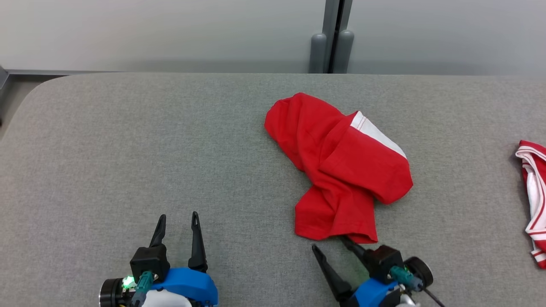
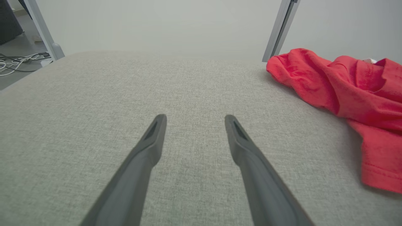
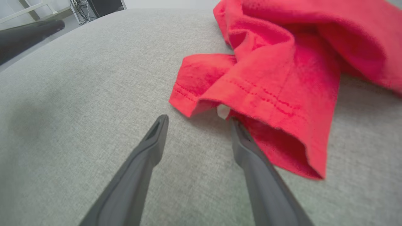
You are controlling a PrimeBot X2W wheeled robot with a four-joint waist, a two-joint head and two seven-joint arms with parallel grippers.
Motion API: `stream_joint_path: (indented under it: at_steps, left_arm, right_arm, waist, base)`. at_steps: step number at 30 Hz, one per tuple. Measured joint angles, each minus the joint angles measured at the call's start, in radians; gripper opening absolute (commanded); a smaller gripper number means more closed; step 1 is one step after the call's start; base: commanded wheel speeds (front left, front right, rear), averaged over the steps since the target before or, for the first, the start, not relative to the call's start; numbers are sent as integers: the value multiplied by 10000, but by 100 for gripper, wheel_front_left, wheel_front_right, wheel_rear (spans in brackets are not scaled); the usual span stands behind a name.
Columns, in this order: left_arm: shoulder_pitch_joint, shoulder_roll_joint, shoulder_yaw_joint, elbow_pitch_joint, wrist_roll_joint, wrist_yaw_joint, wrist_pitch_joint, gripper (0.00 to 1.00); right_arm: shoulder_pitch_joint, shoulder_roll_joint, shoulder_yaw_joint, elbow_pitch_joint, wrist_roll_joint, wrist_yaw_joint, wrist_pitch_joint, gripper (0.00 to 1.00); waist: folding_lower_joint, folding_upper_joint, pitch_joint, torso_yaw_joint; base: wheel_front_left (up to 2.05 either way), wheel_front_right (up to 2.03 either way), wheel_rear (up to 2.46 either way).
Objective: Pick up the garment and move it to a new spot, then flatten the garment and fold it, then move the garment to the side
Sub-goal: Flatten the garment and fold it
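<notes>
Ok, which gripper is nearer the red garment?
Right. The right gripper is at the near hem of the red garment; the left gripper sits apart, off to its left.

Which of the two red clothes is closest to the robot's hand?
The plain red garment in the middle: its hem touches the right hand. The red-and-white striped garment lies apart at the right edge.

Red garment [image 1: 337, 166] crumpled; white panel showing

Head overhead; wrists low; garment [image 1: 337, 170] shared
</notes>
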Motion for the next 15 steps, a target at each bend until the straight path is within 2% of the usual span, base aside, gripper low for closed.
stream_joint_path:
  at_steps: [4, 5, 6, 7, 8, 15]
  left_arm:
    - [-131, 4, -92, 48, -36, -10, 0, 100]
    - [-161, 2, -115, 50, -36, -10, 0, 100]
    - [-174, 2, -128, 56, -42, -8, 0, 100]
    - [-174, 4, -150, 69, -59, -8, 0, 100]
    - [-176, 2, -150, 79, -63, 2, 0, 100]
    - [-174, 4, -144, 148, -173, 4, 0, 100]
  right_arm:
    - [-391, 38, -205, 36, 142, 0, 0, 100]
    - [-445, 42, -242, 52, 198, 0, 0, 97]
    - [-494, 40, -230, 71, 274, 0, 0, 45]
    - [-544, 44, -217, 86, 364, 0, 0, 4]
    - [-595, 48, -178, 104, 456, 0, 0, 0]
    - [-1357, 61, 368, -483, 1216, 0, 0, 0]
  waist:
    - [1, 1, 92, 179]
    - [0, 1, 109, 236]
    - [1, 1, 126, 296]
    - [0, 1, 140, 354]
    - [0, 1, 155, 415]
    - [1, 2, 149, 764]
  base:
    - [0, 0, 0]
    - [0, 0, 0]
    - [0, 0, 0]
    - [0, 0, 0]
    - [0, 0, 0]
    - [0, 0, 0]
